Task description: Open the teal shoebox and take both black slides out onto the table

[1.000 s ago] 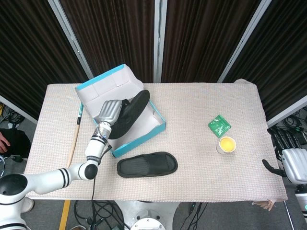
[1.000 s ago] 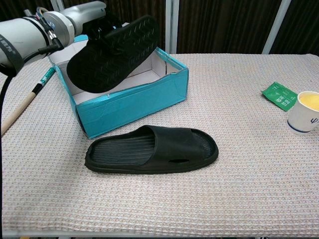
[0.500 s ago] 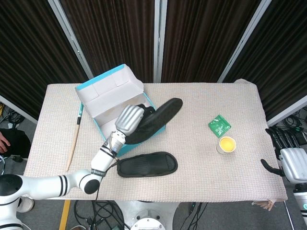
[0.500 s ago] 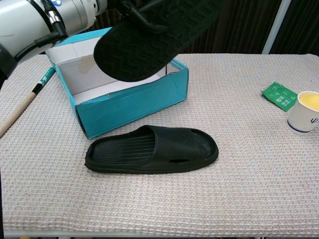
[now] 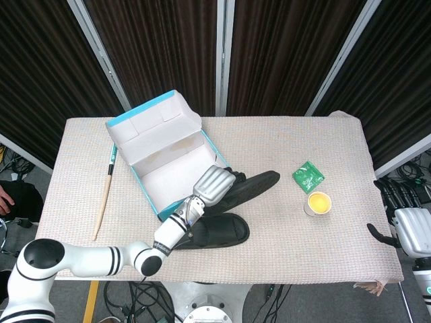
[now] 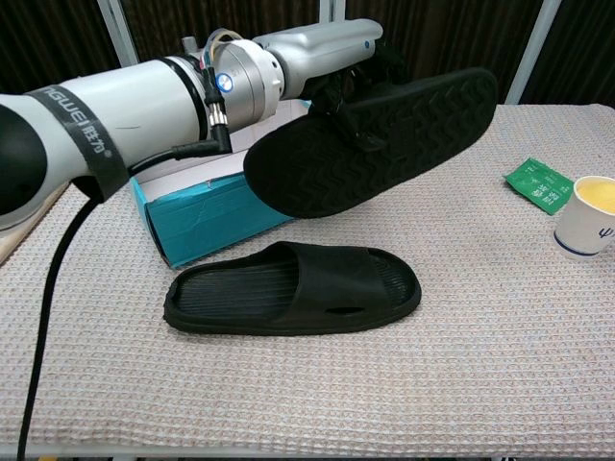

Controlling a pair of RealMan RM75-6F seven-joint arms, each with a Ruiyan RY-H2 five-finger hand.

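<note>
My left hand (image 5: pixel 214 183) (image 6: pixel 332 48) holds a black slide (image 5: pixel 248 188) (image 6: pixel 375 139) in the air, sole toward me and tilted, to the right of the teal shoebox (image 5: pixel 168 161) (image 6: pixel 207 216). The box stands open with its lid back and its white inside shows bare in the head view. The other black slide (image 5: pixel 215 231) (image 6: pixel 293 288) lies flat on the table in front of the box, partly under my forearm in the head view. My right hand (image 5: pixel 404 219) hangs off the table's right edge, fingers apart, holding nothing.
A paper cup (image 5: pixel 318 202) (image 6: pixel 591 216) of yellow liquid and a green packet (image 5: pixel 308 177) (image 6: pixel 540 182) sit at the right. A wooden stick with a teal end (image 5: pixel 106 193) lies along the left side. The table (image 5: pixel 323 249) carries a woven cloth.
My left hand has carried the slide out of the box, to the right and toward the front. It now hangs over the slide on the table. The right hand stayed put.
</note>
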